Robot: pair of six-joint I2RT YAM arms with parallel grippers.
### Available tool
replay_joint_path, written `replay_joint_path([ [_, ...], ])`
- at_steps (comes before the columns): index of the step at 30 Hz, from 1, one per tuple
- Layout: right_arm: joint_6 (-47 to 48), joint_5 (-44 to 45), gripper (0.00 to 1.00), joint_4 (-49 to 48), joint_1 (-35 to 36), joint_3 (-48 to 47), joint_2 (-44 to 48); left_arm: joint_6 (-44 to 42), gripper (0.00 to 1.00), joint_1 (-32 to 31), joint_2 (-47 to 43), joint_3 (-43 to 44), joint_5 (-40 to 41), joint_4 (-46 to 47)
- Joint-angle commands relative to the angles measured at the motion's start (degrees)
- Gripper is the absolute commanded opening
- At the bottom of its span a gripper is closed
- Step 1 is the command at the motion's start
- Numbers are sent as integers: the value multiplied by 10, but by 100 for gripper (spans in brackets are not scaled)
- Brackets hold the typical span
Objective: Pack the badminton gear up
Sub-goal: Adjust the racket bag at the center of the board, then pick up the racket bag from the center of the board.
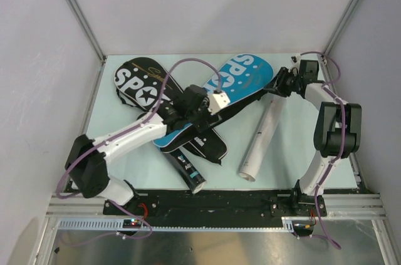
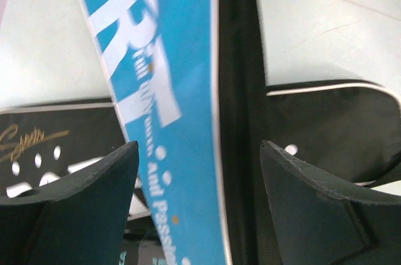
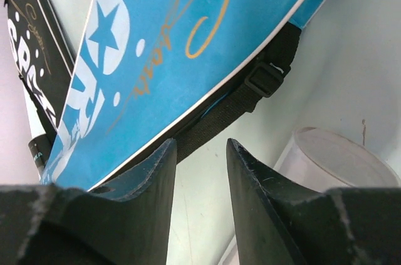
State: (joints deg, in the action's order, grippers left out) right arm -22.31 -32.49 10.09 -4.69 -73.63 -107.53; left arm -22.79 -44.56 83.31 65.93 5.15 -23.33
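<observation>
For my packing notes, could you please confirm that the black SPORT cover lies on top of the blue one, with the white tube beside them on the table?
Not quite: the blue SPORT cover lies on top, crossing over the black SPORT cover. The left wrist view shows the blue one running unbroken across the black. The white tube does lie beside them on the table.

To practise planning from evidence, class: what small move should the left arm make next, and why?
Probably lower the left gripper and close on the blue cover: its jaws stand open astride the cover's narrow part, not gripping it.
</observation>
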Motion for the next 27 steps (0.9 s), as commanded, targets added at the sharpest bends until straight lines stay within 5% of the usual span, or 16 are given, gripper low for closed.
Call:
replay_joint_path([
  [1,-8,8,42,4,-4,-5,50,-52,80,-52,63,49,-2,5],
  [5,-19,0,43,-14,-10,8,72,-63,79,-70,126,94,13,8],
  [9,-33,-18,44,-38,-22,26,94,-73,92,-74,185,121,39,11],
  [16,-44,-45,47,-59,-39,39,116,-101,99,-80,234,116,72,22],
  [27,-65,-65,48,-85,-49,46,127,-128,91,-94,291,90,186,105],
])
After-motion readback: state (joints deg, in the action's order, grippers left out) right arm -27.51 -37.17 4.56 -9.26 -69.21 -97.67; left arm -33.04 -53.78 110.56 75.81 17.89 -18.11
